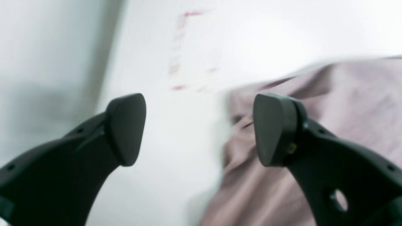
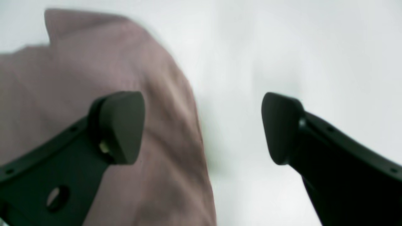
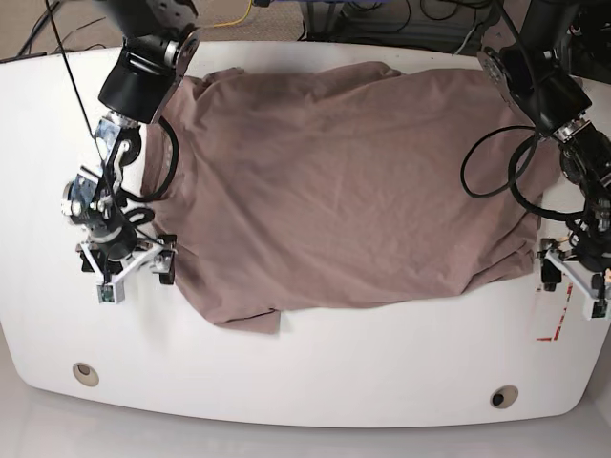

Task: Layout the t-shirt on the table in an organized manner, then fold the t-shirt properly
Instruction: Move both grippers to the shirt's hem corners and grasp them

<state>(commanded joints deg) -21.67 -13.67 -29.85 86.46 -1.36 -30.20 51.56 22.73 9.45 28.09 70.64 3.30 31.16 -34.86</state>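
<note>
The t-shirt [image 3: 344, 191], a plain mauve-brown cotton short-sleeve, lies spread and wrinkled across the middle of the glossy white bench [image 3: 305, 382]. At the shirt's edge on the base view's left, the right pincer [image 3: 134, 270] hangs spread and empty; at the opposite edge the left pincer [image 3: 571, 279] is likewise spread, holding nothing. Beyond that edge sits a red tape outline [image 1: 188, 50]. Risk: a pinch taking only one layer would bunch the hem crooked. No writing or brand is readable.
</note>
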